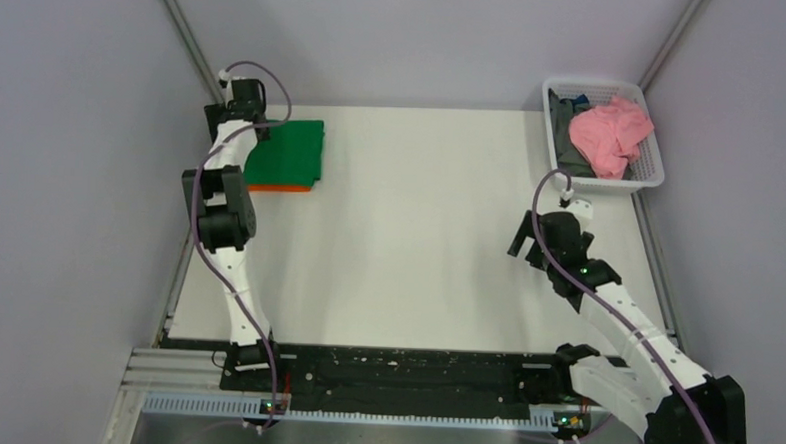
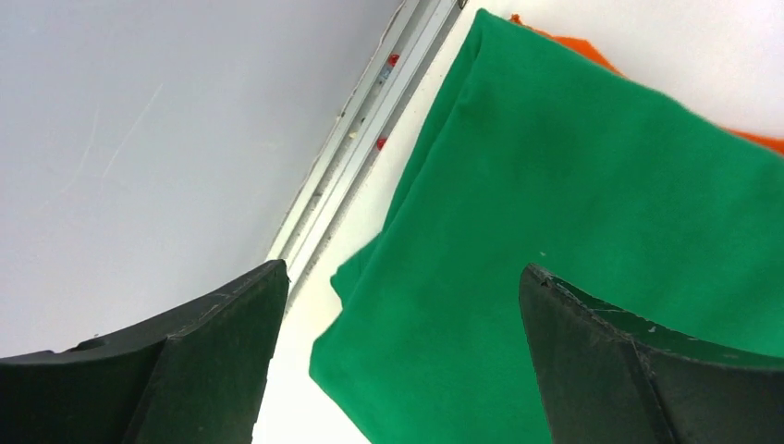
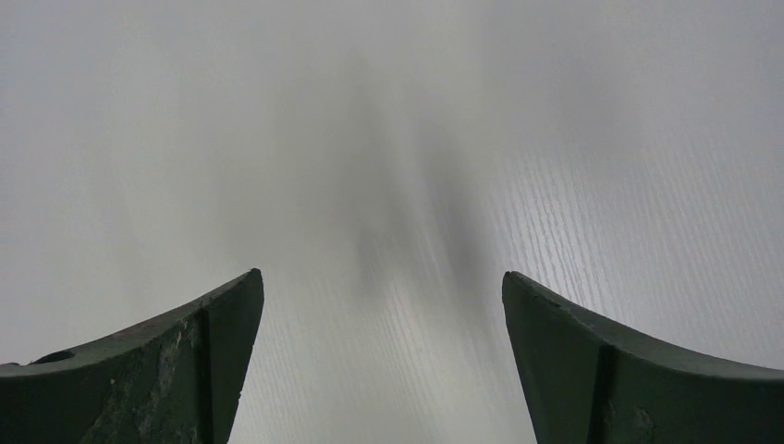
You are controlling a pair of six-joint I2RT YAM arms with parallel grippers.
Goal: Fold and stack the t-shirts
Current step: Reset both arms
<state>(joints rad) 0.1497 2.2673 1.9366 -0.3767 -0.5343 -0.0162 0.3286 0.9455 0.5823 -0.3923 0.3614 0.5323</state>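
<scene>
A folded green t-shirt lies at the far left of the table on top of a folded orange t-shirt, of which only the near edge shows. In the left wrist view the green shirt fills the right side and a strip of orange peeks out beyond it. My left gripper is open and empty just above the green shirt's left edge. My right gripper is open and empty over bare table at the right.
A white basket at the far right corner holds a pink cloth and a dark cloth. A metal rail runs along the table's left edge next to the grey wall.
</scene>
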